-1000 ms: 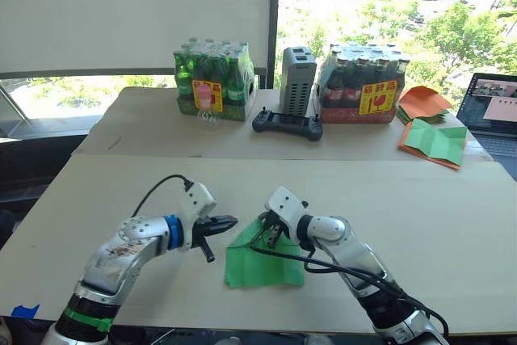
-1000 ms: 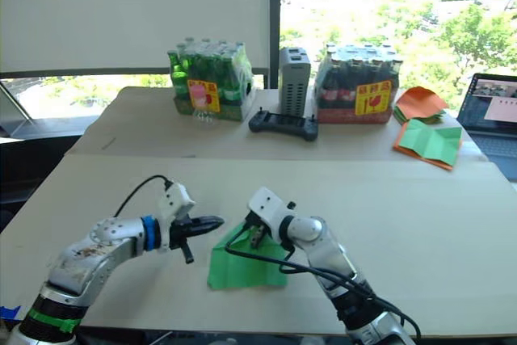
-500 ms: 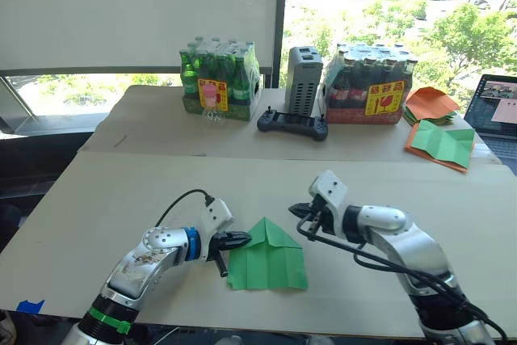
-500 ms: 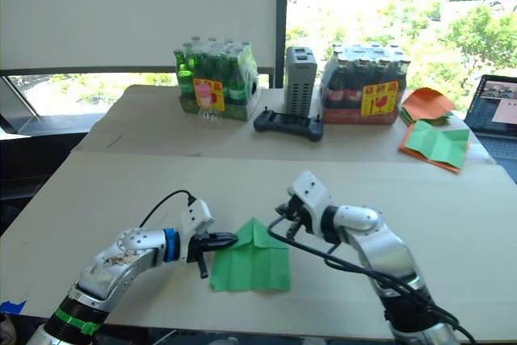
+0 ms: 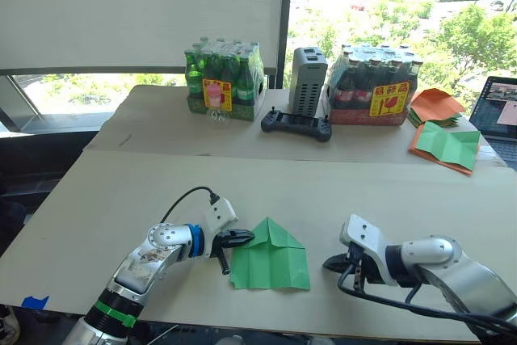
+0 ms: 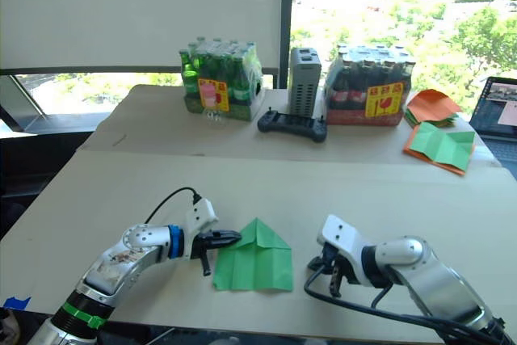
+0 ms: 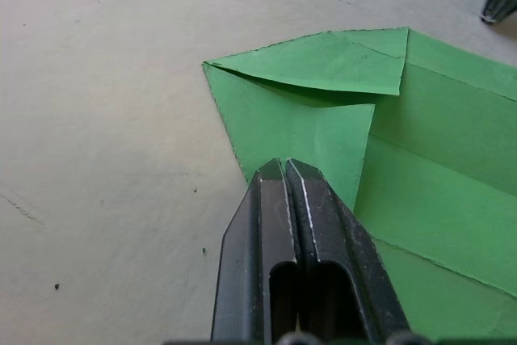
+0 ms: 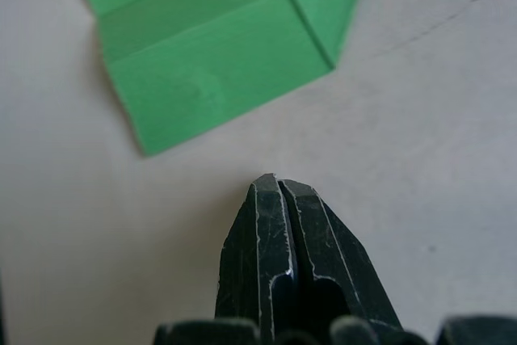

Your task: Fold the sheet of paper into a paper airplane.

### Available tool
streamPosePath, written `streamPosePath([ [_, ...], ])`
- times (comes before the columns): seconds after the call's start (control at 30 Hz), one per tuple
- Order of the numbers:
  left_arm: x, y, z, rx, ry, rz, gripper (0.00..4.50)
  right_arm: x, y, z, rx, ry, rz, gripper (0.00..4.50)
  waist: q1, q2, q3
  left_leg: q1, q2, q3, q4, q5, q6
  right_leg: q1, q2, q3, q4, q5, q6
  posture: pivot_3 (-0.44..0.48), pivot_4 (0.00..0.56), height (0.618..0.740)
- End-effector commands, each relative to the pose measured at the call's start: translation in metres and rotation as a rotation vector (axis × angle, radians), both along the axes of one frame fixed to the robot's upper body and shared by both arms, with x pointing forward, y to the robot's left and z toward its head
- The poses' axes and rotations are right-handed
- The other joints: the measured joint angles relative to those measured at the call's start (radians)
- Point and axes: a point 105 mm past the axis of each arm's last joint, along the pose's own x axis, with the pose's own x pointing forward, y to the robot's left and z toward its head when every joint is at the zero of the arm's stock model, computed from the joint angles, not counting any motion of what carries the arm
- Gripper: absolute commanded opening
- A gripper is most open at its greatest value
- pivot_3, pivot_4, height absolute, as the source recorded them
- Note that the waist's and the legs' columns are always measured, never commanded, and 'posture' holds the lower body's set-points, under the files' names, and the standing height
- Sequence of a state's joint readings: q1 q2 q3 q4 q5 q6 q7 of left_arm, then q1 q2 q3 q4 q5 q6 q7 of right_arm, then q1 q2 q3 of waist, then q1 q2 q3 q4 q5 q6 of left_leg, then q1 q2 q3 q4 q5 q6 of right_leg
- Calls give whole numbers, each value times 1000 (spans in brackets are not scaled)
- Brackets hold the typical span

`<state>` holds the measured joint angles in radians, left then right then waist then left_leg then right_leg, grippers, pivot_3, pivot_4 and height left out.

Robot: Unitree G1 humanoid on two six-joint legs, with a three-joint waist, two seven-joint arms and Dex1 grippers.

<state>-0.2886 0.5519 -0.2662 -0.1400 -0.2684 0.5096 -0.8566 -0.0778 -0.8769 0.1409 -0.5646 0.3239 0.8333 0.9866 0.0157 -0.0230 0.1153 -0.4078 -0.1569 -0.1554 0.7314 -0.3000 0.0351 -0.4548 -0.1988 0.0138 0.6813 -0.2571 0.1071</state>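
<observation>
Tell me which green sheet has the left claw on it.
The sheet of paper on the near table, its top corners folded to a point. The left claw touches its left edge. The orange-edged green sheet lies far right.

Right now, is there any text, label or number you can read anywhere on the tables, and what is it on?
No text here can be quoted.
Yellow label on the green bottle pack: pink mark, print too small to read.
Yellow label on the dark bottle pack: red characters and a red glass-shaped symbol, too small to read.
Laptop screen: content blurred.
Green sheet of paper, game controller, grey box: no markings visible.
</observation>
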Motion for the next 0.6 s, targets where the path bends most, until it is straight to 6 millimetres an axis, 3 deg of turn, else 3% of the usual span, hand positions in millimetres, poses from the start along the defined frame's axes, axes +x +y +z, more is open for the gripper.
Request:
streamPosePath([
  [0.03,0,6,-12,46,29,18,87,-5,18,-3,53,11,33,0,-2,-1,0,0,0,0,0,0,0,0,0,0,0,0,0,0,150,675],
  [0.17,0,6,-12,47,27,23,87,6,24,-10,53,-22,-13,0,-3,-1,0,1,1,1,0,0,0,1,0,0,0,0,0,0,150,675],
  [0.33,1,7,-11,50,23,24,87,0,25,-7,75,-3,-16,0,-3,-2,0,2,1,0,0,0,0,1,1,0,0,0,0,0,150,675],
  [0.6,1,5,-13,59,22,16,87,-52,44,4,190,134,160,0,2,-2,0,1,0,0,0,0,0,0,0,0,0,0,0,0,150,675],
])
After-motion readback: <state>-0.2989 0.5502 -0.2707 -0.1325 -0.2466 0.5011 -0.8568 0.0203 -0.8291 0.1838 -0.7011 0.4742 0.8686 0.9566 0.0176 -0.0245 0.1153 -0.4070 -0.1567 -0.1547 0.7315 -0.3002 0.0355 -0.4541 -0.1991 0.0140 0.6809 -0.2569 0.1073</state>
